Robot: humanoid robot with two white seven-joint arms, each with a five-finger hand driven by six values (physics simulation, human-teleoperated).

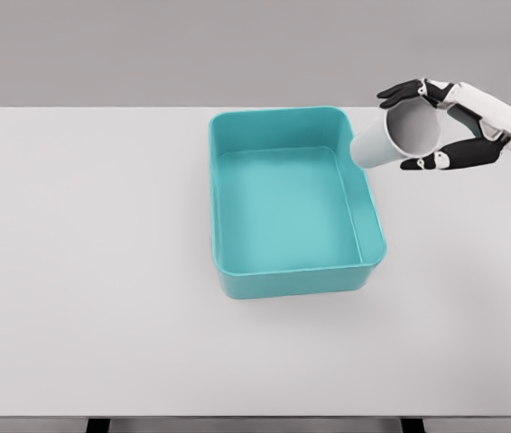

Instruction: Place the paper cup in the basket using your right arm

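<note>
A white paper cup (391, 140) is held above the table, tipped on its side with its open mouth facing the camera and its base pointing left. My right hand (427, 126) is shut on it, one dark finger (404, 91) over the rim's top and another under it. The cup hangs just past the upper right rim of the teal basket (224, 207), which sits empty in the middle of the white table. The left arm does not show.
The white table (84, 271) spreads wide around the basket, with its far edge against a grey wall and its front edge near the bottom of the picture.
</note>
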